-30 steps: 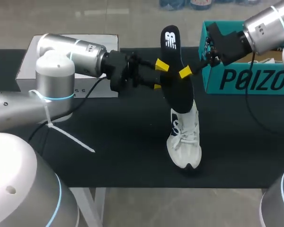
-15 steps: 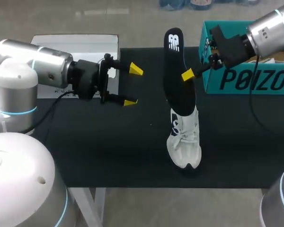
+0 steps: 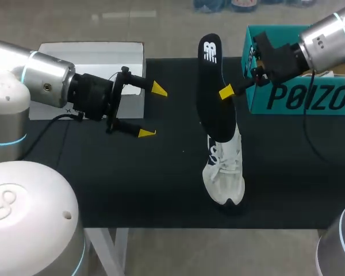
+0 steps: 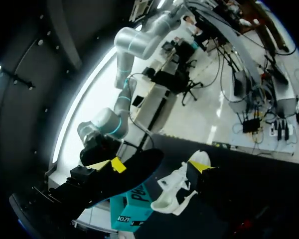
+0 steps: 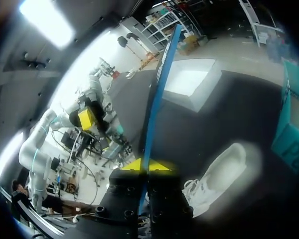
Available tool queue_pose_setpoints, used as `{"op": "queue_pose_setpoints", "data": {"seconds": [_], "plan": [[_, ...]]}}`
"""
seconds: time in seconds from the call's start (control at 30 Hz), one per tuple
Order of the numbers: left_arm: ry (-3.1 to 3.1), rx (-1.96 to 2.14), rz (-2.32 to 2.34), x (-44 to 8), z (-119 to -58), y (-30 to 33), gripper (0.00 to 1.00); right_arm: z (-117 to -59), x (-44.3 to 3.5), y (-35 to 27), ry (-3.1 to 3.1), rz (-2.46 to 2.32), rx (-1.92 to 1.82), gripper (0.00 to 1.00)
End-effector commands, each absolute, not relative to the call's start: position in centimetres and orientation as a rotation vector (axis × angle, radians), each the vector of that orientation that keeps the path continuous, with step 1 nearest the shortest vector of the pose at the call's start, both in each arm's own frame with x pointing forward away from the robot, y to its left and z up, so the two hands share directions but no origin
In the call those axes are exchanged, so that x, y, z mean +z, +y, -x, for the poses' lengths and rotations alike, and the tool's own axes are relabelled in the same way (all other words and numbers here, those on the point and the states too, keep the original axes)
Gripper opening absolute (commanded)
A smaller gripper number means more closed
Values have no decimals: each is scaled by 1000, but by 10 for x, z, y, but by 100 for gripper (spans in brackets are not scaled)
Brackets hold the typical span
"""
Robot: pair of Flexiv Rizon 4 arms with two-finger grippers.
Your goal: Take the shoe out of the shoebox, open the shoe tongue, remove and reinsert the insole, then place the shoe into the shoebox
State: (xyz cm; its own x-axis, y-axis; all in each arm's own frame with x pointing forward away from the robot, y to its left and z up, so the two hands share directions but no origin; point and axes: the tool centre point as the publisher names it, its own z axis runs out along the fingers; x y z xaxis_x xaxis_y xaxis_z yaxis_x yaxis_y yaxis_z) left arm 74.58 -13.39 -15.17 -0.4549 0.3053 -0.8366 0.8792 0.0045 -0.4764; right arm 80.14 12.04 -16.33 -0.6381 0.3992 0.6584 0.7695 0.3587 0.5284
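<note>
Backing off from the thin black foam insole (image 3: 213, 98), the left gripper (image 3: 152, 110) now hangs wide open, empty. The right gripper (image 3: 224, 93) pinches that insole upright over the white mesh sneaker (image 3: 224, 172), near the teal cardboard shoebox (image 3: 287, 98). Light, floppy, I'd say: grip mid-length. One insole, one sneaker, one shoebox.

Robotics lab: left arm (image 3: 43, 86), right arm (image 3: 325, 37), black table (image 3: 132, 184).

Big dark block letters run along the long side of the teal shoebox (image 3: 287, 99), cut off at the view's edge. A white logo marks the upper end of the black insole (image 3: 214, 92). The white box (image 3: 92, 54) carries a line of print too small to read.
</note>
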Motion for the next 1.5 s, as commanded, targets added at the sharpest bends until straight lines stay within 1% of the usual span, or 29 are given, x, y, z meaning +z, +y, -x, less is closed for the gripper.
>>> {"op": "queue_pose_setpoints", "data": {"seconds": [0.03,1.0,1.07,1.3,1.5], "plan": [[1788,-1442,-1203,-151,-742,-133,100,-799,-164,120,-2209,1024,-1199,0],[1788,-1442,-1203,-151,-742,-133,100,-799,-164,120,-2209,1024,-1199,0],[1853,-1474,-1189,-155,-744,-123,100,-799,-164,120,-2209,1024,-1199,0],[2121,-1387,-1175,-154,-751,-92,100,-799,-164,120,-2209,1024,-1199,0],[2241,-1356,-1164,-155,-754,-87,100,-799,-164,120,-2209,1024,-1199,0]]}}
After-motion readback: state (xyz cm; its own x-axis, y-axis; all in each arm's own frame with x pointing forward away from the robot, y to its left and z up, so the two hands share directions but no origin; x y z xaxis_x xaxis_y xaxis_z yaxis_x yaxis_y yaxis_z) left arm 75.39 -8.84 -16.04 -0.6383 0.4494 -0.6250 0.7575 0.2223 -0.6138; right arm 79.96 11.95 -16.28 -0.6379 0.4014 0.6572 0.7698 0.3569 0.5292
